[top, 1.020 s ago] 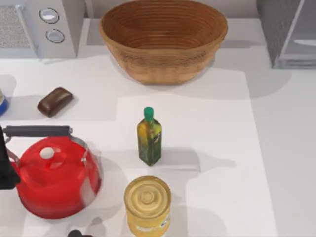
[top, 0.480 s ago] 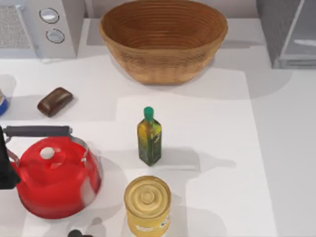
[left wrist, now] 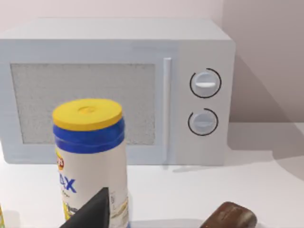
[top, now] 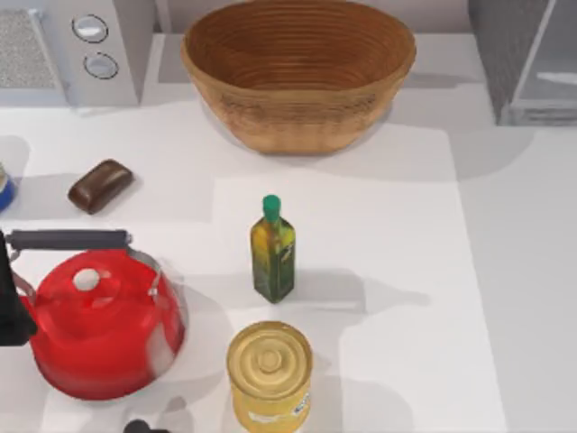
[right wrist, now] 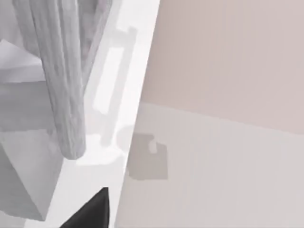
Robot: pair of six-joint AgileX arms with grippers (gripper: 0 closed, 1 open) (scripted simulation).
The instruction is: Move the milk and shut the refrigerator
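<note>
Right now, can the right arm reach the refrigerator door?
Likely yes: the right gripper faces the refrigerator door's edge close ahead, with nothing standing between them. The left arm sits by the kettle.

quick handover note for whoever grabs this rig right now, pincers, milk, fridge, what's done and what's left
Left pincer: at the table's left edge, facing the yellow-lidded canister and the microwave.
Right pincer: close beside the refrigerator, at the table's back right.
Refrigerator: its door looks swung open.
Done: nothing I can confirm.
Left: move the milk, then shut the refrigerator door.
</note>
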